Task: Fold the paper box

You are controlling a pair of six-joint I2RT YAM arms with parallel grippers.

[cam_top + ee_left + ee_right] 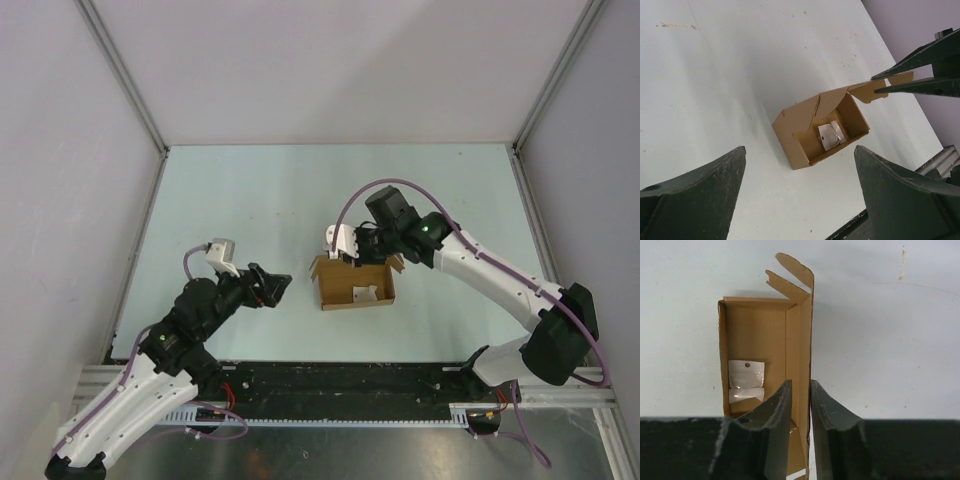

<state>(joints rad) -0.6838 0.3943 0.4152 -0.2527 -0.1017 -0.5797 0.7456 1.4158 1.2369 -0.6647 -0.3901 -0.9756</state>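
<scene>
I see the right gripper (801, 383) slightly parted astride the twelve-o'clock wall of the plain brown cardboard box (757, 330), and the left gripper (276, 287) gaping wide, well clear at nine o'clock.

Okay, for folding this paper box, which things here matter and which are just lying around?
Part of the job:
paper box
right gripper, fingers astride one box wall
left gripper, open, apart from the box

Just lying about:
small white scrap, inside the box
</scene>
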